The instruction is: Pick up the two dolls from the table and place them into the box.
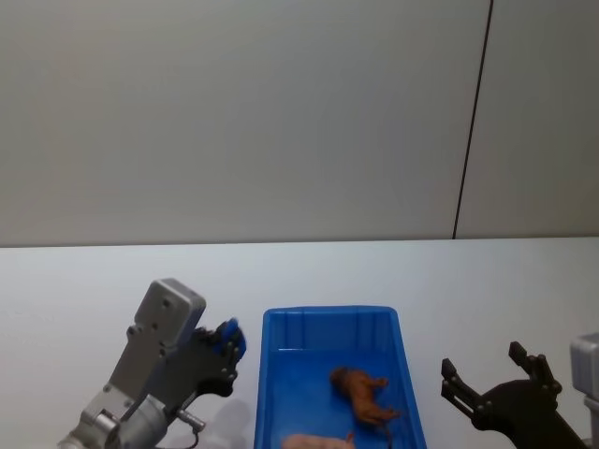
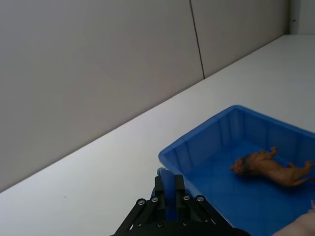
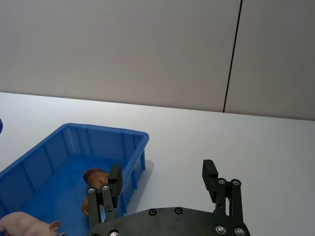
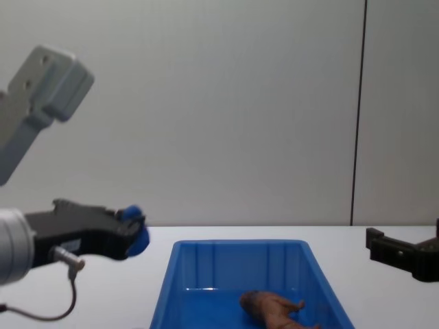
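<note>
Two dolls [image 1: 363, 395] lie in the box [image 1: 271, 374] between both pincers.

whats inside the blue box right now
Both dolls lie on the floor of the box: the reddish-brown doll toward the middle, the pale pink doll nearer the robot, partly cut off. Nothing else shows inside.
</note>
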